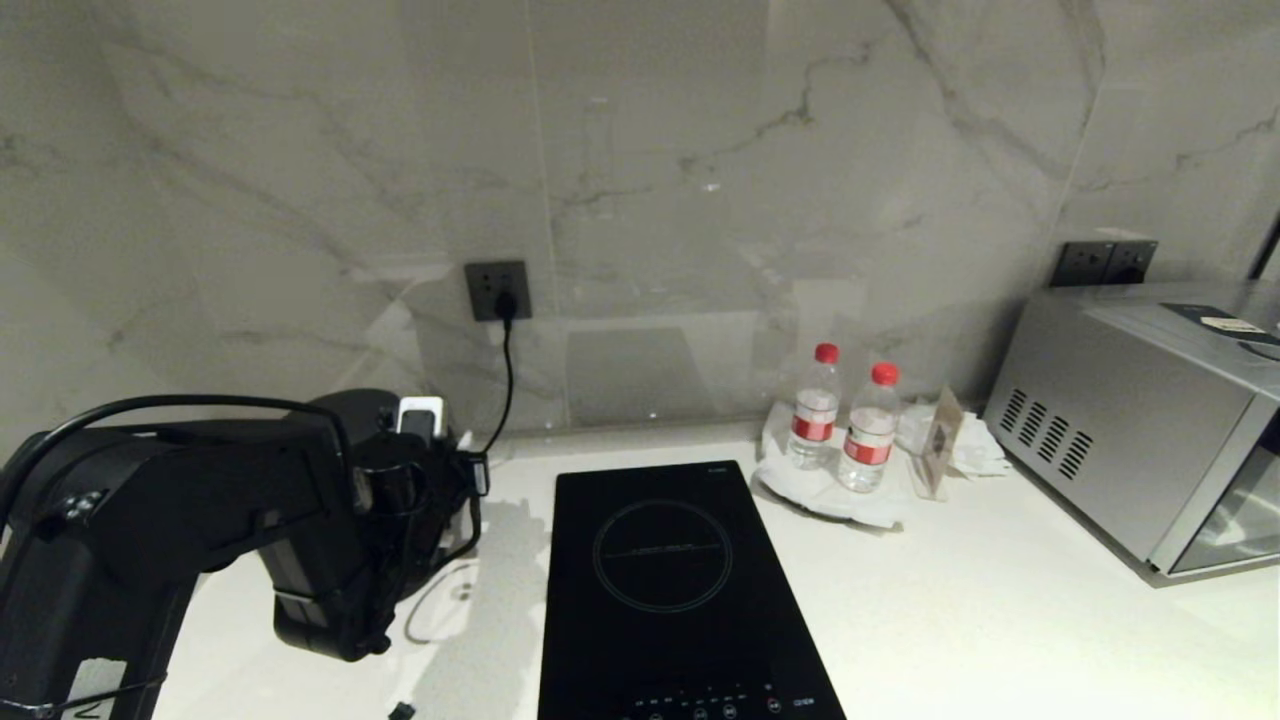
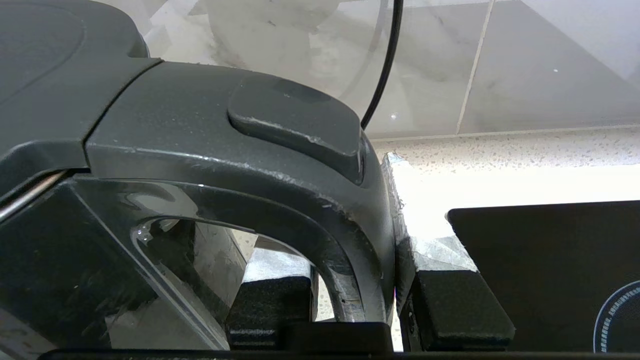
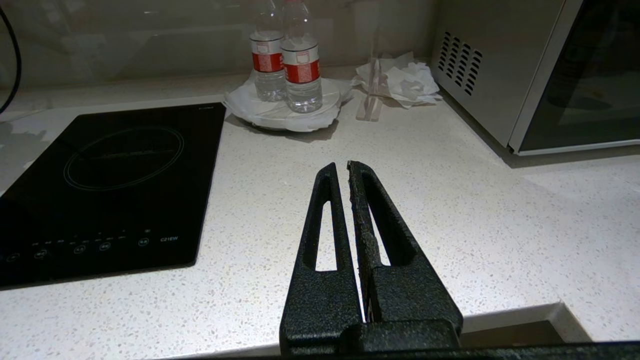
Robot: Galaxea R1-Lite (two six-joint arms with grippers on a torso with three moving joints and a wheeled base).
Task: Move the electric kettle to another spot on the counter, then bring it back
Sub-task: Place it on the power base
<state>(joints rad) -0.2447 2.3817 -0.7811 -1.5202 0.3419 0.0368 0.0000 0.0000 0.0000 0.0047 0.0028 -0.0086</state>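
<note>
Overhead, from the head view, the left arm is reaching across the left end of the counter [image 1: 980, 610], and the left gripper [image 1: 420, 480] is sitting buried against the electric kettle [image 1: 365, 420], which is showing only as a dark domed shape behind the wrist, near the back wall and left of the induction hob [image 1: 665, 590]. A power cord [image 1: 507, 370] is running down from the wall socket [image 1: 497, 290] toward that corner. Whether the kettle is resting on its base or hanging just clear is not something this view is showing.

Closer in, the left wrist view is showing the claw clenched on the kettle's loop handle [image 2: 300, 200]: one finger [image 2: 270, 305] is sitting inside the loop, the other outside it, pressing the upright part of the handle between them. The kettle's body is lying just beyond the fingers.

For this step I judge that the lift should be going straight up and slowly, keeping the kettle upright and clear of the cord and the hob edge.

Lastly, the right wrist view is showing the right gripper [image 3: 347, 172] parked above the counter's front edge, fingers pressed together on nothing, with two water bottles [image 3: 287, 55] and a microwave [image 3: 540, 75] well beyond.
</note>
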